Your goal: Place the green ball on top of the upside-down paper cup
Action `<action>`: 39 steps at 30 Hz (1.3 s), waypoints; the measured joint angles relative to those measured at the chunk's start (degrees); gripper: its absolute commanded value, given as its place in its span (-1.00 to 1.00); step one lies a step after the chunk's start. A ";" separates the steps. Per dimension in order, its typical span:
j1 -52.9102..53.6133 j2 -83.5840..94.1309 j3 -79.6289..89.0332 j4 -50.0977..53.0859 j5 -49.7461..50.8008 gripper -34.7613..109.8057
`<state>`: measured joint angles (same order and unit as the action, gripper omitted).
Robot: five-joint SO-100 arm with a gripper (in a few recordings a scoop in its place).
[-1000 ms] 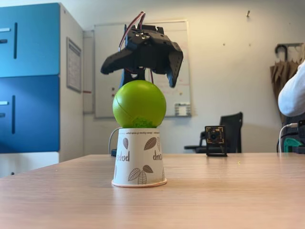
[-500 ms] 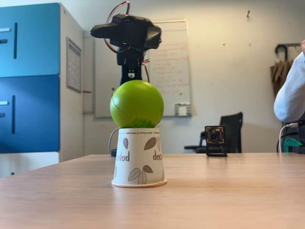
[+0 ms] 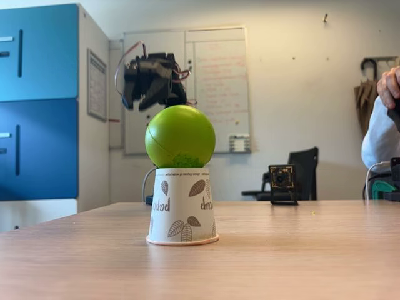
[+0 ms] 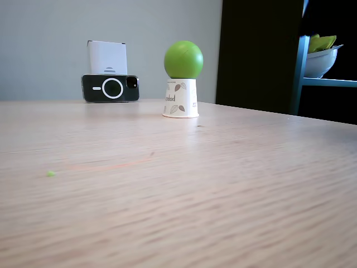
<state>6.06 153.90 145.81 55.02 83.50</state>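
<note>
In a fixed view the far left holds a blue cabinet (image 3: pixel 39 103) with two door panels, standing against a pale wall. Just right of it, a whiteboard (image 3: pixel 215 87) with faint writing hangs on that wall. In front of the board, up and slightly left of the ball, the robot's black hand (image 3: pixel 139 94) hangs in the air with red and white wires looping from its top. It holds nothing and is clear of the ball; its fingers point downward, but from this angle I cannot tell whether they stand apart or together.

Below it, near the middle of the wooden counter (image 3: pixel 300 250), the upside-down paper cup (image 3: pixel 182 205) stands with its wide rolled rim flat on the wood, leaf shapes and inverted lettering on its side. The green ball (image 3: pixel 180 136) rests on the cup's upturned base, its rougher dark-green patch facing down where it meets the cup. The ball is wider than the base and overhangs it all round.

Further right, a small black camera (image 3: pixel 282 182) on a stand sits at the far edge of the counter, with a dark chair (image 3: pixel 305 169) behind it. At the right edge a person's white sleeve (image 3: pixel 379 139) shows.

In the other fixed view, a dark phone (image 4: pixel 110 88) lies on its side at the left with a white box (image 4: pixel 107 57) behind it; right of them the cup (image 4: pixel 181 97) carries the ball (image 4: pixel 183 59), and a blue shelf (image 4: pixel 323 81) with a white bowl (image 4: pixel 319 61) stands at far right.
</note>
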 measured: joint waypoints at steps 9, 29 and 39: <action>-4.66 21.62 22.50 12.66 0.35 -0.52; -8.00 36.39 32.78 24.08 0.44 -0.52; -8.00 36.56 32.78 24.08 0.44 -0.52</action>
<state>-1.93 190.46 178.59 79.10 83.94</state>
